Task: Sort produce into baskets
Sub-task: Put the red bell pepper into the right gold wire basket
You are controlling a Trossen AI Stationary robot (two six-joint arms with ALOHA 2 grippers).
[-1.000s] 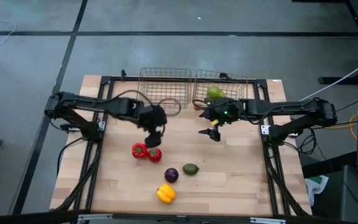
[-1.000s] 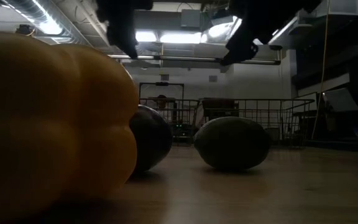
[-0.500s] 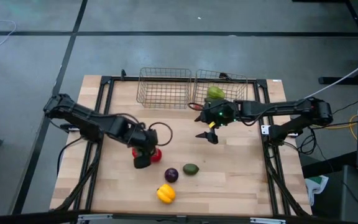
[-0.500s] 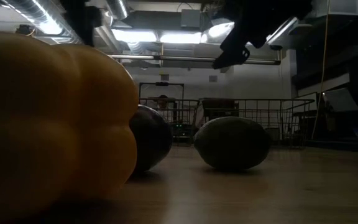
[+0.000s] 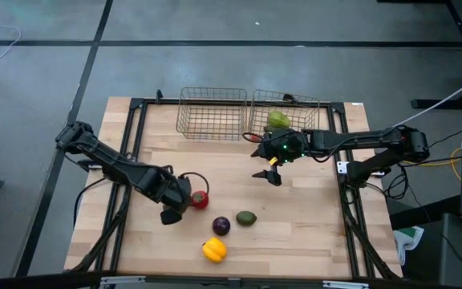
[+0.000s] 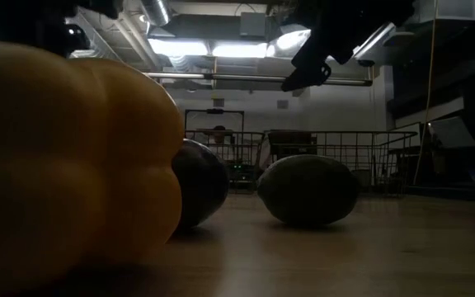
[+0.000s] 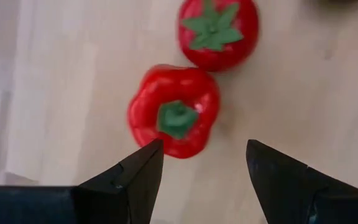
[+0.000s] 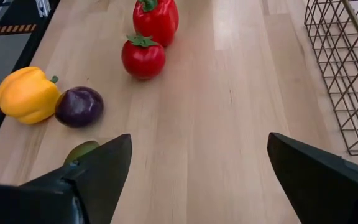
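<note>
The left gripper (image 7: 201,171) hangs spread just over the red pepper (image 7: 174,111), which lies stem-up on the table (image 5: 311,217) ahead and to the left of the middle of the gap between its fingers, with the tomato (image 7: 218,31) touching it on the far side. The pepper is roundish, so no long axis matters; the fingers look set to straddle it with a short push forward, left and down. The left arm is far nearer than the right gripper (image 5: 269,174), which waits, spread and empty, in front of the right basket (image 5: 291,120). The left basket (image 5: 212,114) stands well apart from the pepper, at the table's back
</note>
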